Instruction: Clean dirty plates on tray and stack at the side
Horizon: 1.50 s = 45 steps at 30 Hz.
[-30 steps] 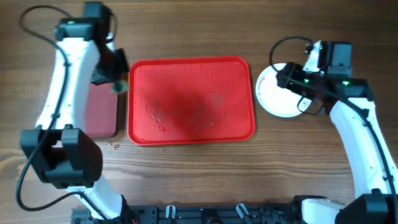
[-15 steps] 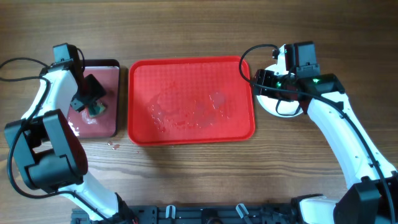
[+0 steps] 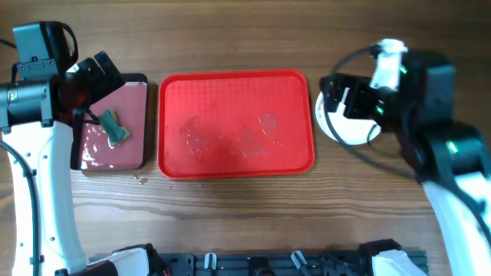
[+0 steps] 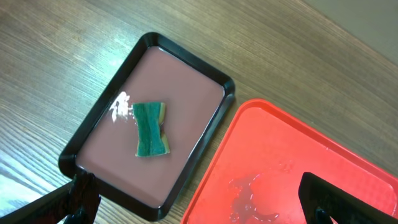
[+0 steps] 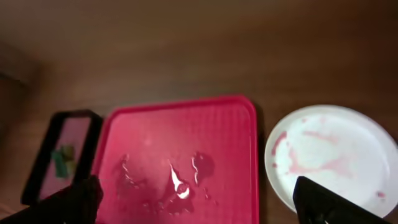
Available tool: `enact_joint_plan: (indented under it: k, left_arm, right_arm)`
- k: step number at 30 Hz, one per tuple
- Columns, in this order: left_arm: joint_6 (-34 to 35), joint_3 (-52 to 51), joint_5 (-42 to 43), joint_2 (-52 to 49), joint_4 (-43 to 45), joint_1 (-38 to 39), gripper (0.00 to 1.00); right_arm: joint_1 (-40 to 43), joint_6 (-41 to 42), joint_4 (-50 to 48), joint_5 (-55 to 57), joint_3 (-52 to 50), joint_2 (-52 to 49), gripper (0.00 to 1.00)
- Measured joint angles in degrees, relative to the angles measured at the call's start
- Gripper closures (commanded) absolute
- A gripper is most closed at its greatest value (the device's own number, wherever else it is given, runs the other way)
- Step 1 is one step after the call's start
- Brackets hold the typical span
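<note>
The red tray (image 3: 238, 123) lies mid-table with no plates on it, only wet patches (image 5: 177, 180). A white plate (image 3: 349, 126) with pinkish smears (image 5: 323, 149) sits on the table just right of the tray; I cannot tell whether other plates lie under it. My right gripper (image 3: 337, 96) hovers high over the plate's left edge, open, and its fingers (image 5: 326, 202) have nothing between them. My left gripper (image 3: 103, 84) hangs open above the small tray's far edge, its fingers (image 4: 81, 199) empty.
A black-rimmed small tray (image 3: 142, 153) with a wet pinkish inside sits left of the red tray. A green sponge (image 3: 115, 126) lies loose in it (image 4: 149, 129). A few droplets (image 3: 140, 181) mark the wood at its front right corner.
My left gripper carried the sponge to the small tray, let it go, opened and lifted away. My right gripper opened wider and rose above the white plate.
</note>
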<state>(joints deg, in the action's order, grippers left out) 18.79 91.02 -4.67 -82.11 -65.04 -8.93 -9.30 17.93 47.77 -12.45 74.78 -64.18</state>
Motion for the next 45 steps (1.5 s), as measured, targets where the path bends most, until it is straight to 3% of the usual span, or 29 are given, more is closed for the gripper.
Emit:
enact_joint_plan:
  k: [2, 5, 8, 9, 14, 16, 21, 24, 28, 36, 45]
  left_arm:
    - [0.00, -0.11, 0.02, -0.11, -0.15, 0.00, 0.00]
    - [0.00, -0.11, 0.00, -0.11, -0.11, 0.00, 0.00]
    - [0.00, -0.11, 0.00, -0.11, -0.15, 0.00, 0.00]
    - [0.00, -0.11, 0.00, -0.11, -0.11, -0.02, 0.00]
    - [0.00, -0.15, 0.00, -0.11, -0.13, 0.00, 0.00]
    - [0.00, -0.15, 0.02, -0.11, -0.13, 0.00, 0.00]
    - [0.00, -0.17, 0.02, -0.11, -0.22, 0.00, 0.00]
    - [0.00, -0.22, 0.00, -0.11, -0.13, 0.00, 0.00]
    - [0.00, -0.22, 0.00, -0.11, -0.13, 0.00, 0.00]
    - [0.00, -0.22, 0.00, -0.13, -0.13, -0.02, 0.00]
    - [0.00, -0.22, 0.00, -0.13, -0.13, -0.02, 0.00]
  right_arm:
    - [0.00, 3.32, 0.72, -0.02, 0.31, 6.71, 0.00]
    - [0.00, 19.61, 1.86, -0.22, 0.37, 14.36, 0.00]
    - [0.00, 29.86, 8.33, 1.09, 0.70, 16.94, 0.00]
    - [0.00, 31.76, 13.84, 1.55, 0.74, 16.83, 0.00]
    - [-0.04, 33.62, 21.22, 7.23, 0.22, 17.05, 0.00]
    - [-0.04, 31.12, 17.33, 11.32, -2.97, 19.41, 0.00]
    - [1.03, 5.35, -5.99, 9.94, -21.59, 36.26, 0.00]
    - [2.58, -3.30, -18.10, 7.28, -37.40, 45.90, 0.00]
    - [2.67, -5.88, -30.51, 6.29, -53.64, 54.25, 0.00]
    - [2.67, -6.34, -51.10, 4.70, -73.53, 63.06, 0.00]
    - [2.67, -6.34, -48.24, 4.50, -74.40, 63.12, 0.00]
